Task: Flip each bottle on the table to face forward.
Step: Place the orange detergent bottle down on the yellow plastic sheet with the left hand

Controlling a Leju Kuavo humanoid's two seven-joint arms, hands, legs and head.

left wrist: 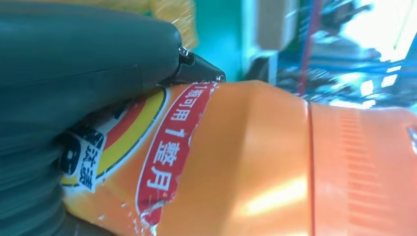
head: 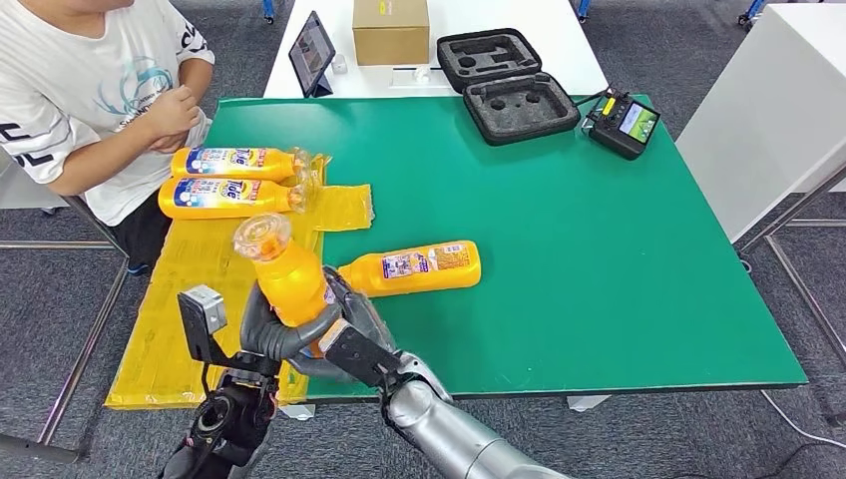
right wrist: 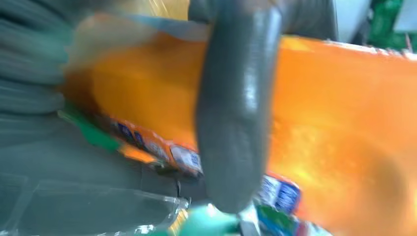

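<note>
An orange bottle (head: 284,274) with a clear cap stands lifted near the table's front left, cap pointing up towards me. Only my left hand holds it: my left hand (head: 267,334) wraps its lower body from the left, my right hand (head: 349,319) is open against it from the right. The left wrist view shows its red and yellow label (left wrist: 167,157) under my thumb (left wrist: 83,64). A finger (right wrist: 236,113) lies across the orange body (right wrist: 339,113) in the right wrist view. Another orange bottle (head: 414,267) lies on its side on the green table (head: 599,259). Two more bottles (head: 234,162) (head: 229,197) lie at the left.
A yellow sheet (head: 190,299) covers the table's left side. A person (head: 90,90) sits at the far left, hand near the two bottles. A black foam case (head: 509,85), a controller (head: 624,122), a cardboard box (head: 391,30) and a tablet (head: 311,52) stand at the back.
</note>
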